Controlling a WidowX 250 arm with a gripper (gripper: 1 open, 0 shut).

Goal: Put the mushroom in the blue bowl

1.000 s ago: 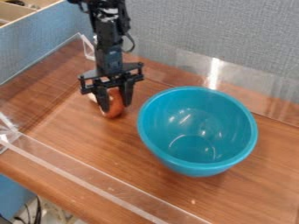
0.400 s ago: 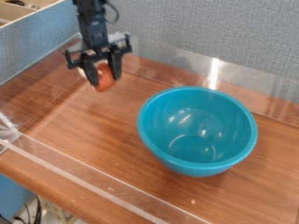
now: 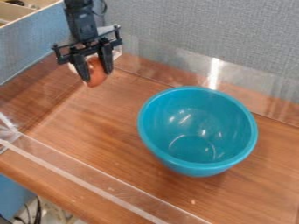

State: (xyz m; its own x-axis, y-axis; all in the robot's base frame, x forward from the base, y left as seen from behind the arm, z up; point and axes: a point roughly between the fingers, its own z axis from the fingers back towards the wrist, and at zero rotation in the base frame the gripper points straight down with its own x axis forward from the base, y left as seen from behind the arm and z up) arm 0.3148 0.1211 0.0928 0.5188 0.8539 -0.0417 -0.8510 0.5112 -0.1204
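Note:
My gripper (image 3: 93, 74) hangs pointing down above the far left part of the wooden table, shut on the mushroom (image 3: 96, 75). The reddish-brown cap and some of the whitish part show between the black fingers, lifted well off the tabletop. The blue bowl (image 3: 197, 129) stands on the table to the right of the gripper and nearer the camera, upright, with nothing in it. The mushroom is left of the bowl's rim and apart from it.
A clear acrylic wall (image 3: 47, 61) runs along the table's left side, and another along the front edge (image 3: 82, 175). A cardboard box (image 3: 30, 35) stands behind the left wall. A grey fabric panel (image 3: 222, 35) backs the table.
The gripper has risen off the table with the mushroom in it and shifted left and away from the bowl. The bowl has not moved.

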